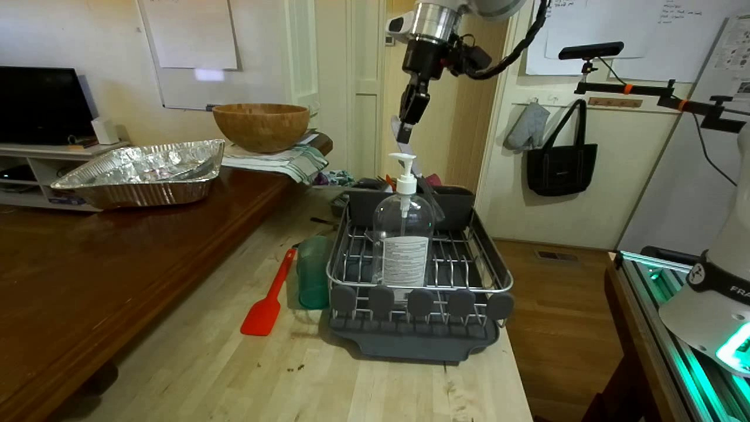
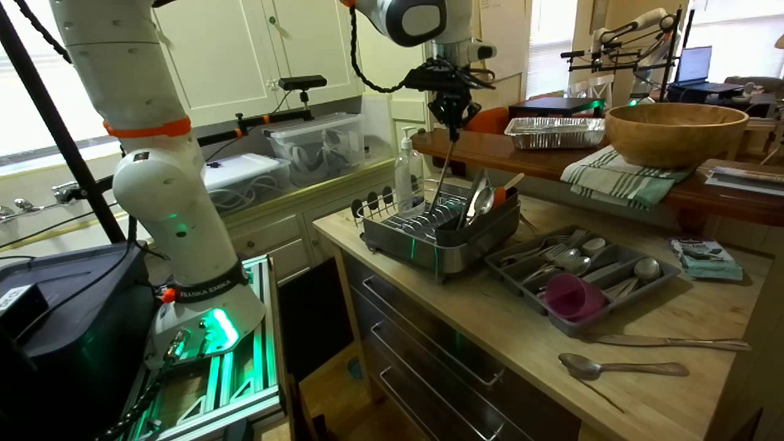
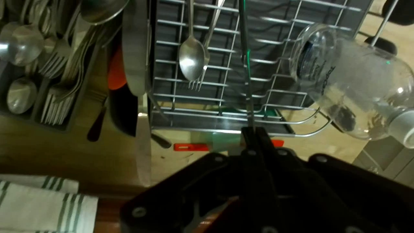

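Both exterior views eye the worktop (image 1: pixel 281 375) from roughly opposite ends, sharing the dish rack (image 2: pixel 429 252); wrist cam's way nearer, looking down.

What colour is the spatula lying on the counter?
Red. The spatula shows best in an exterior view.

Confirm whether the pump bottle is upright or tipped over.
Upright: in both exterior views the pump bottle stands in the dish rack, its white pump on top.
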